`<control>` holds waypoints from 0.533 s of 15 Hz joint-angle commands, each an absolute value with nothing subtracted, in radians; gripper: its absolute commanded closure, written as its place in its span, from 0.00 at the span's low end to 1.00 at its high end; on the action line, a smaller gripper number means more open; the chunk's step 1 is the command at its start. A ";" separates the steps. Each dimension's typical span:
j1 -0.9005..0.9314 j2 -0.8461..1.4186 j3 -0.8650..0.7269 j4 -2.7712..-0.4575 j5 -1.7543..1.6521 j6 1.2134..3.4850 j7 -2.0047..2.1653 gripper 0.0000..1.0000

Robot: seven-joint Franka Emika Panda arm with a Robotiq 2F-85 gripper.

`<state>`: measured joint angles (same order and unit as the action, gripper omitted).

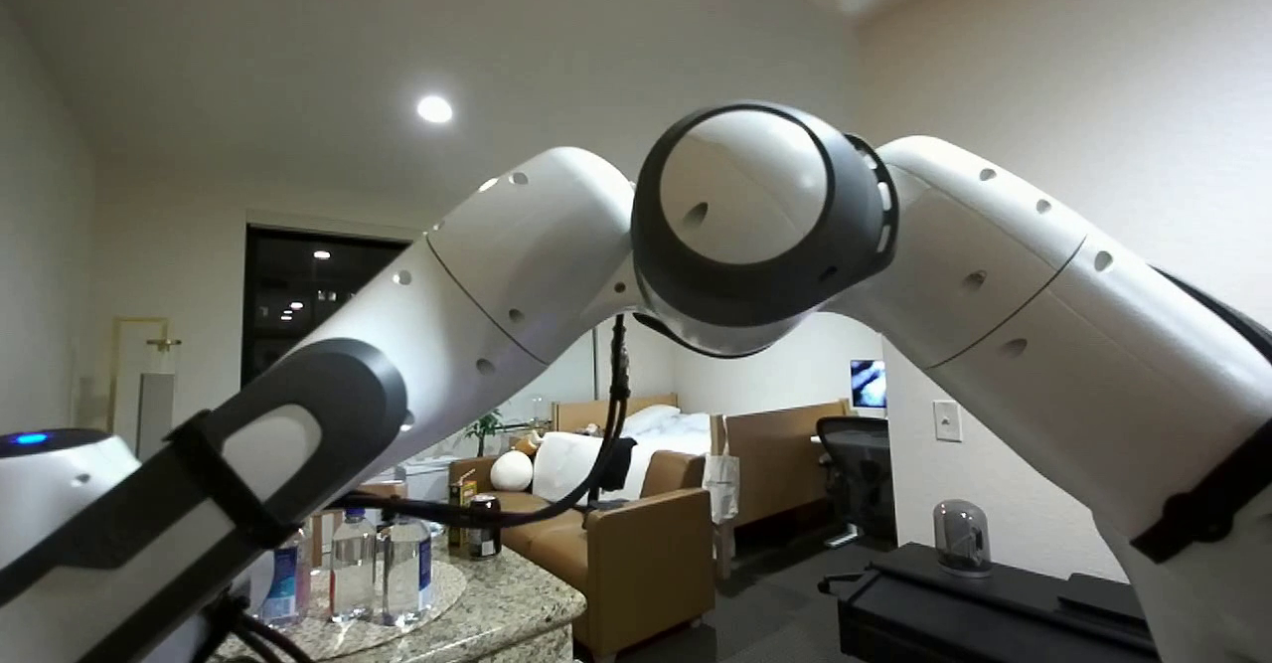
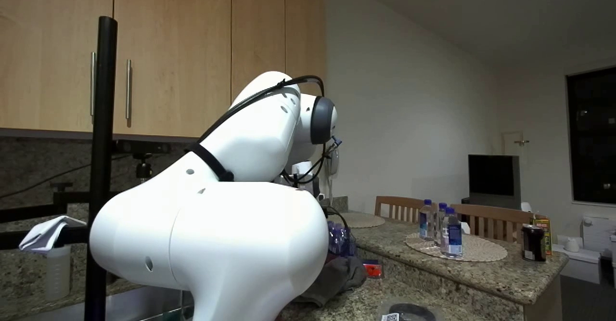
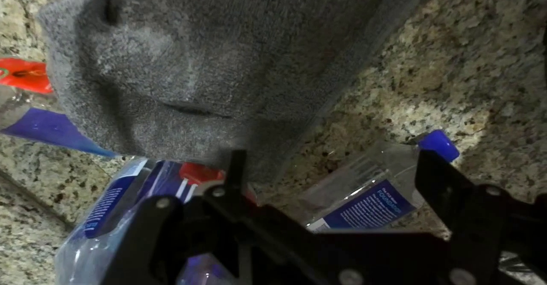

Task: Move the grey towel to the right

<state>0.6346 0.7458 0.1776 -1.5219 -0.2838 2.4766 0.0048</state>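
The grey towel [image 3: 205, 58] lies loosely folded on the granite counter, filling the upper left of the wrist view. In an exterior view the towel [image 2: 337, 280] shows partly, the rest hidden behind the white arm. My gripper [image 3: 334, 165] is open with nothing held between its fingers. Its left finger overlaps the towel's lower edge in the wrist view; I cannot tell whether they touch. The right finger appears over a lying clear bottle [image 3: 363, 199] with a blue cap, seen between the fingers. The gripper does not show in the exterior views.
Wrapped bottles [image 3: 111, 212] lie below the towel in the wrist view, with a red packet [image 3: 25, 74] left of it. Upright bottles [image 2: 451, 234] and a dark can [image 2: 533, 244] stand on a raised granite counter [image 2: 510, 282]. A black pole [image 2: 101, 167] stands beside the arm.
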 commanded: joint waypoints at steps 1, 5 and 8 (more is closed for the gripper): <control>0.662 0.837 0.181 -1.398 -0.306 2.436 -0.052 0.00; 0.710 0.942 0.150 -1.263 -0.334 2.377 -0.091 0.00; 0.735 1.018 0.117 -1.160 -0.353 2.327 -0.098 0.00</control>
<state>0.7139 0.9404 0.1463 -1.2771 -0.3265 2.3840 -0.0592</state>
